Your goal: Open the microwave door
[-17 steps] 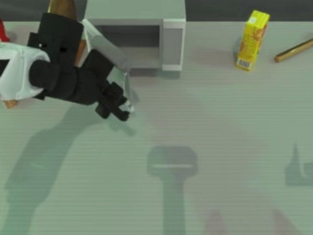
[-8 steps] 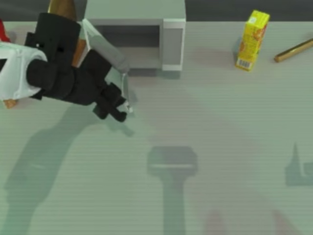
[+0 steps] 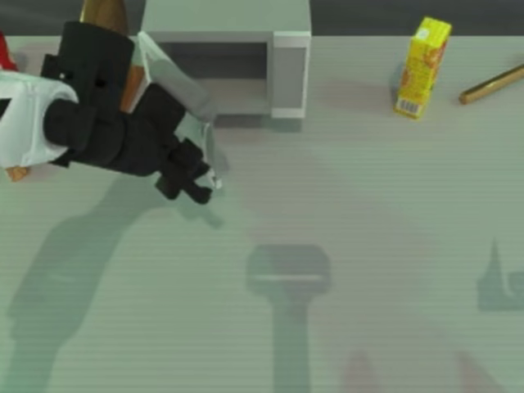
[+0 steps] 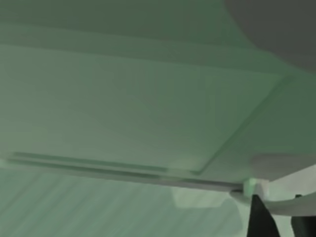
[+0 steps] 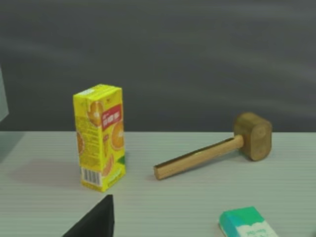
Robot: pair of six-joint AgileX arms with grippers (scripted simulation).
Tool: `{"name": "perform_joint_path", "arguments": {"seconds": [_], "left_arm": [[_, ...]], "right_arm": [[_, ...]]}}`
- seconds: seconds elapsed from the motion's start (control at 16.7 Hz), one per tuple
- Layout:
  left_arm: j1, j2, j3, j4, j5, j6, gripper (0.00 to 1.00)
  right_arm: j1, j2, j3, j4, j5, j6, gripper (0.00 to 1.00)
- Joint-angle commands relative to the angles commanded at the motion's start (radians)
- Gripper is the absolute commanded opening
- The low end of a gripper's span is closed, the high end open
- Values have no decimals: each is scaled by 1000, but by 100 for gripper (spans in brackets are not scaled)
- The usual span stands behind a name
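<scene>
microwave: upper centre-left of the top view, against the far edge of the bench; boxy, pale grey, cavity exposed, control strip on the right of its front.

microwave door: hinged at the oven's left front corner, swung partly out toward the lower right; free edge near the left claw. the left wrist view shows the door filling the frame as a broad pale panel with a raised border.

change: across the last second the door angle and the left claw's place differ only by a hair, the claw a touch farther out and down. judged: the swing is only about halfway, the opening still under way; much travel seems left.

left claw: black, at the door's free edge, centre-left of the top view. dark finger tips show at the lower right of the left wrist view, just below the door's edge. appears clamped narrow on the door's edge.

right claw: not seen in the top view; only a dark wedge at the lower left of the right wrist view. open or closed: cannot tell. arm parked.

bench: pale grey-green, faintly ribbed. on it: yellow juice carton upright at upper right; wooden mallet lying beyond it; teal box at the right wrist view's lower edge.

room: dark wall behind the bench.
</scene>
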Motion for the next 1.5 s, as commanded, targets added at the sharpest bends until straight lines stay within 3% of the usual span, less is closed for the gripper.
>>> {"name": "perform_joint_path", "arguments": {"seconds": [0.6, 1.2, 1.5], "left_arm": [[0, 0, 0, 0, 0, 0, 0], [36, -3, 2, -38, 56, 86, 0], [37, -3, 2, -40, 58, 89, 0]], "right_arm": [[0, 0, 0, 0, 0, 0, 100], [0, 0, 0, 0, 0, 0, 100], [0, 0, 0, 0, 0, 0, 100]]}}
